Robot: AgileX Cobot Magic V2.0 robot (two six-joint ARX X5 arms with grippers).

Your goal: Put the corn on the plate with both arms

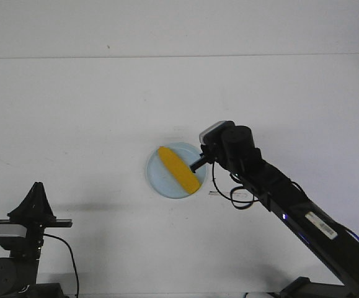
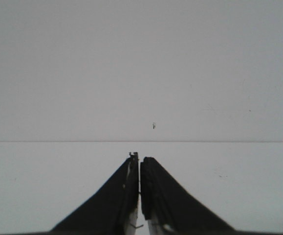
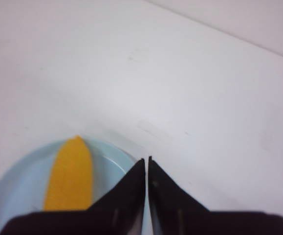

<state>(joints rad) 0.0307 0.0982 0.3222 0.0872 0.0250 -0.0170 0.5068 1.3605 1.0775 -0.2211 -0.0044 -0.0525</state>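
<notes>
Corn [image 1: 179, 169] already lies on plate [image 1: 156, 179], mid-bench. Right pincer [image 1: 195, 166] pressed together, empty, at plate's 3 o'clock rim. Left pincer [image 2: 140, 164] pressed together, parked. Looks done; only retreat left.

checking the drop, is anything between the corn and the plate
Nothing visible: the corn already lies on the plate. The right end effector, fingers together, sits at the plate's edge beside the corn, not on it.
</notes>
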